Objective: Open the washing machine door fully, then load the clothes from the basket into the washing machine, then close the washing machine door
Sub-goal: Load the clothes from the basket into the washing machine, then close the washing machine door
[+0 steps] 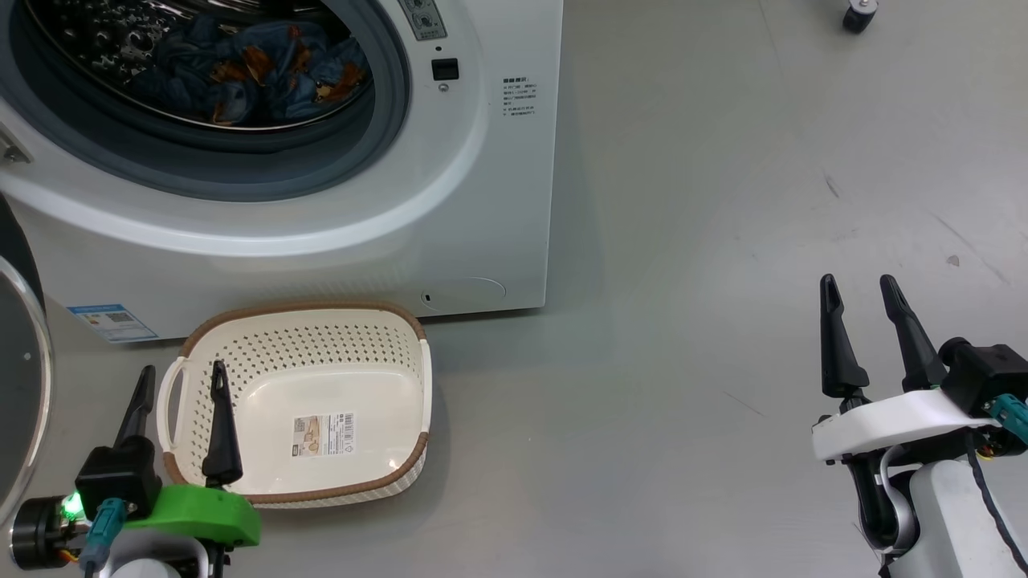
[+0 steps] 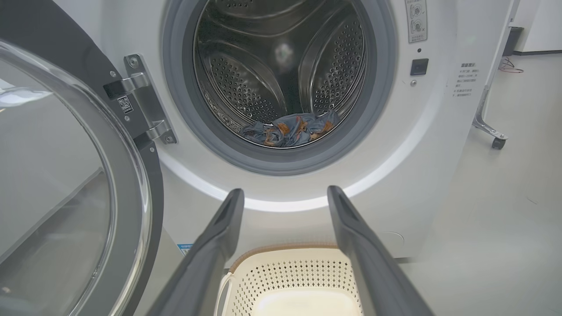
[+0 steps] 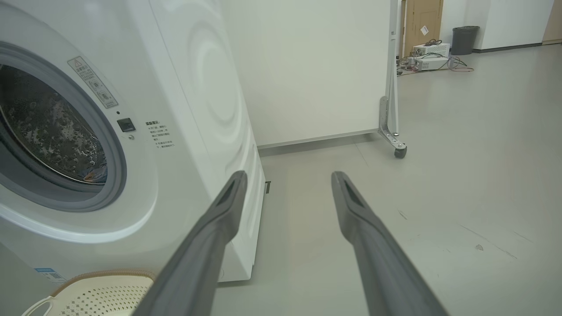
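Observation:
The white washing machine stands at the upper left with its drum open. The blue, orange-printed clothes lie inside the drum; they appear again as clothes in the left wrist view. The washing machine door hangs swung open at the far left, and its glass bowl and black rim show as the door. The cream basket sits on the floor before the machine with nothing in it. My left gripper hovers open over the basket's left handle. My right gripper is open above bare floor at the right, holding nothing.
Grey floor spreads to the right of the machine. A caster wheel of a rolling white panel stands at the far upper right. Boxes and a bin sit far off by the wall.

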Available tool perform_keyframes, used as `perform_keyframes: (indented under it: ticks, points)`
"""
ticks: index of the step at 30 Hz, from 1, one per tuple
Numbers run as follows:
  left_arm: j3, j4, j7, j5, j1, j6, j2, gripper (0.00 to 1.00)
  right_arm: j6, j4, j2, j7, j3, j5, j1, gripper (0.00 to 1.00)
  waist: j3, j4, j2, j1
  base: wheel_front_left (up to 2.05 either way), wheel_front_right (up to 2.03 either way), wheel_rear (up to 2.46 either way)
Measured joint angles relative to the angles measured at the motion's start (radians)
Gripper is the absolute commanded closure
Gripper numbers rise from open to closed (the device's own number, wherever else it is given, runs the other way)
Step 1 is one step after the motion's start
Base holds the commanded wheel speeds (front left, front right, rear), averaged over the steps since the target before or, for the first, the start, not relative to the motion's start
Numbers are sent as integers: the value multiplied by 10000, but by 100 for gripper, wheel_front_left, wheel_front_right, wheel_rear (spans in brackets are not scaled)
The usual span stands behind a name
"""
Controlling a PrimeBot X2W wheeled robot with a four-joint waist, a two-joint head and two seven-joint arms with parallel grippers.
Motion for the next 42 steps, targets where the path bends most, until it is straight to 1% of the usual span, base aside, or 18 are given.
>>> perform_keyframes:
  ticks: [27,30,42]
  points:
    - [-6,-194,2,104,-47,174,0,0,0,-29,33,0,-88,0,-2,0,145,124,0,0,-94,94,0]
    - [-12,-198,2,104,-49,247,0,0,0,-29,33,0,-105,0,-2,0,141,148,0,0,-68,68,0]
    - [-268,-244,2,119,-54,247,0,0,0,-10,31,0,-104,0,-2,0,24,205,0,0,-38,38,0]
